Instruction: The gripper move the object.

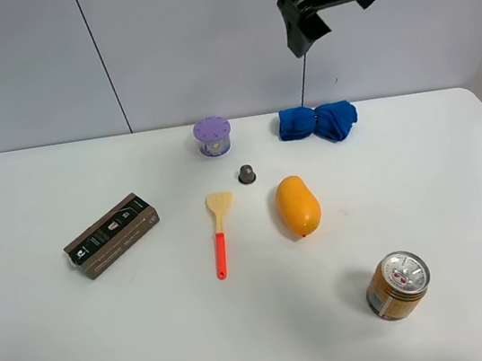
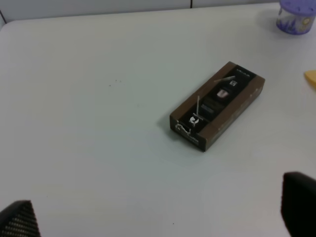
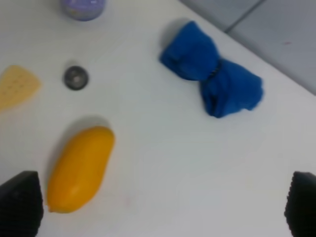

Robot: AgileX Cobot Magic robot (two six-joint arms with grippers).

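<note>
The capsule stood on the white counter, touched by nothing. It lay between the purple tub behind it and the mango in front and to the right. The pale blade of the spatula was near it on the left, and the spatula's red handle pointed toward the counter's near edge. All three lay apart from the capsule.

The right hand was released. Its two dark fingers were spread wide with nothing held between them. The high view showed it raised well above the counter's far side, over the blue cloth. Its wrist camera looked down on the cloth, the mango, the capsule and the edge of the tub.

The left hand was released too. Its fingers were set far apart and gripped nothing. It hung over the left part of the counter, clear of the dark brown box, which lay flat and slanted there.

A gold can stood upright near the front right, well apart from everything else.
</note>
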